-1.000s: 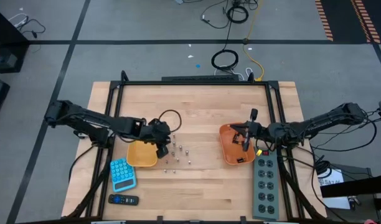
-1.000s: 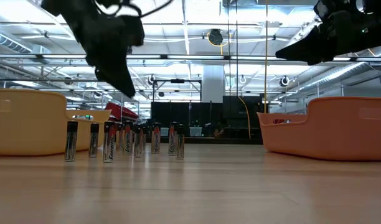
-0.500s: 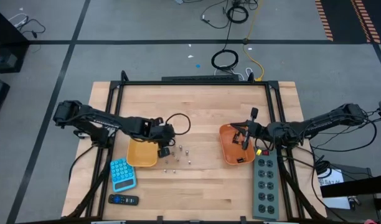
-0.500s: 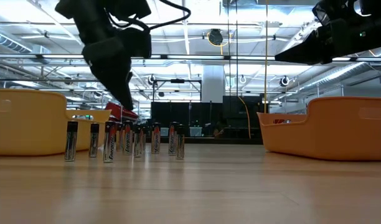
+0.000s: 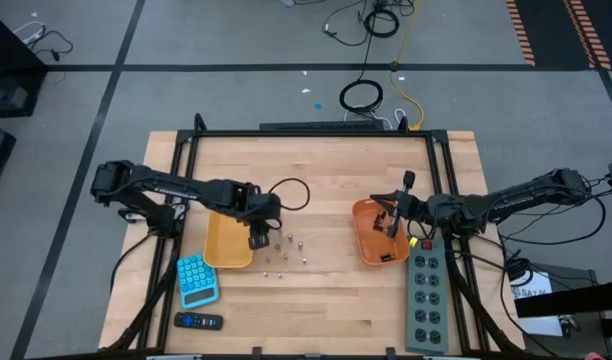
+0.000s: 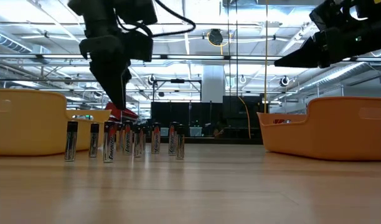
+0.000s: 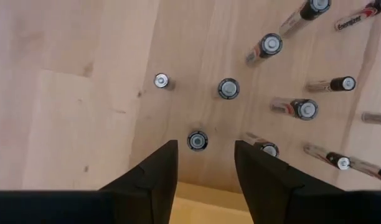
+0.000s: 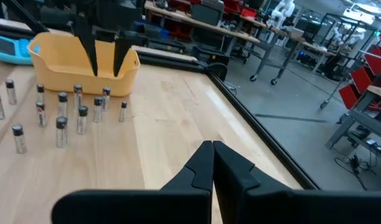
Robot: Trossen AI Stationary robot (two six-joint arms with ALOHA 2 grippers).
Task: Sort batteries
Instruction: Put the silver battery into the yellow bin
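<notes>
We see the left arm reaching in from nine o'clock across the wooden table (image 5: 316,300), its wrist bent so that the left gripper (image 5: 257,240) points straight down at the inner edge of the yellow tray (image 5: 222,256). Its two dark fingers (image 7: 154,177) stand apart with nothing between them, hovering above the batteries (image 5: 283,250), which stand upright in a loose cluster just to the three o'clock side of that tray, near the table's middle. In the left wrist view one battery (image 7: 197,140) sits just ahead of the gap between the fingers, untouched.

The right arm comes in from three o'clock and hangs over the orange tray (image 5: 367,240); the right gripper (image 5: 390,222) has its fingers pressed together and holds nothing.

In the low view the nearest batteries (image 6: 109,142) carry the word "Energizer" down their sides, black and silver. A blue calculator (image 5: 196,278) and a black remote (image 5: 198,321) lie at about seven o'clock of the table, and a grey power strip (image 5: 426,300) lies along its three o'clock edge.

Against a second ago, the left gripper has drawn back a little toward the yellow tray and swung more upright, and its fingers have spread wider. The right arm and the battery cluster look unchanged.
</notes>
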